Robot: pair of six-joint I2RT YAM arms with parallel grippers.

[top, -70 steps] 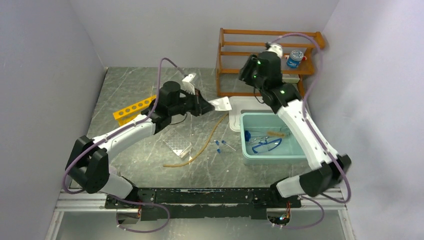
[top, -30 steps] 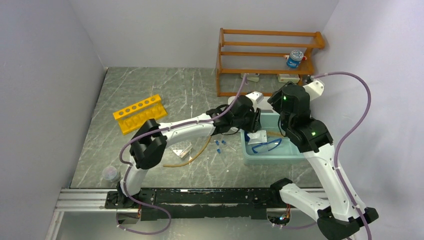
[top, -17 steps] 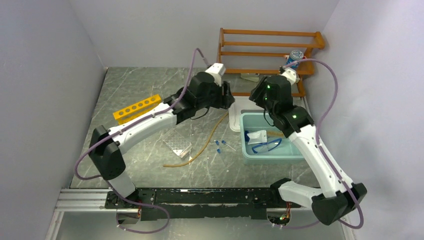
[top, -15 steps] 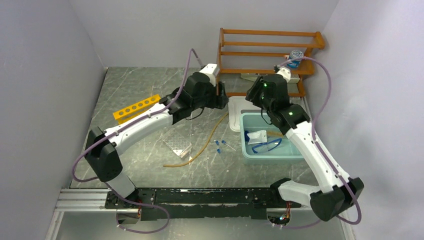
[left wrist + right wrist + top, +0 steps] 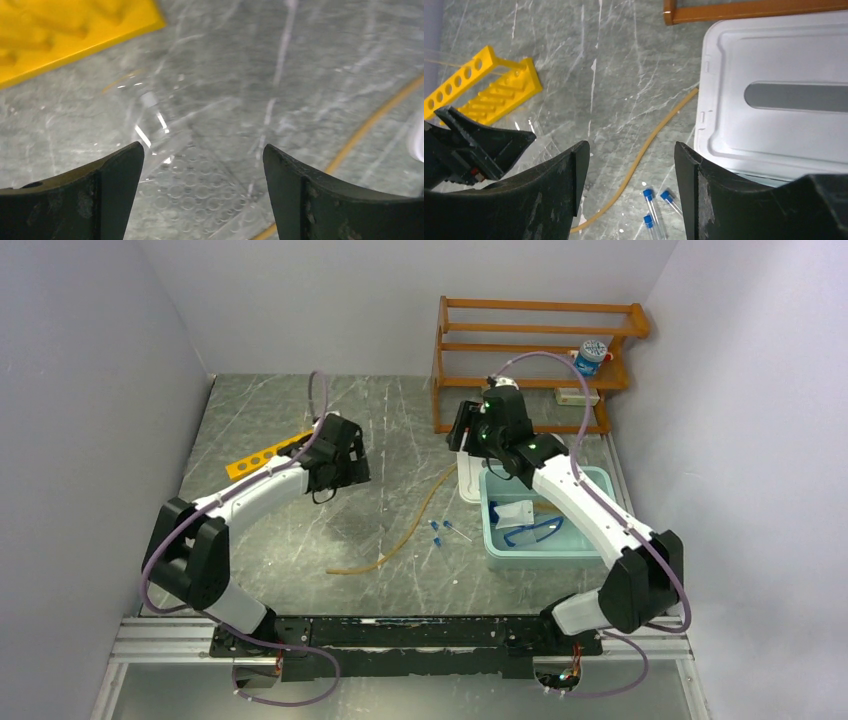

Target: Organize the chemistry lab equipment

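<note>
Spread wide and empty just above the clear tray [image 5: 200,200] on the grey table [image 5: 390,400]: left gripper [image 5: 200,155], with a corner of the yellow rack [image 5: 65,30] close beyond. Likewise parted and holding nothing: right gripper [image 5: 631,150], high over the table beside the white lid [image 5: 774,125]. Beneath it, the tan tube [image 5: 640,159] curving away from the lid's edge, three blue-capped tubes [image 5: 648,193] loose near its bend. Inside the teal tub [image 5: 550,556]: blue goggles [image 5: 532,531] and a white packet [image 5: 515,512]
</note>
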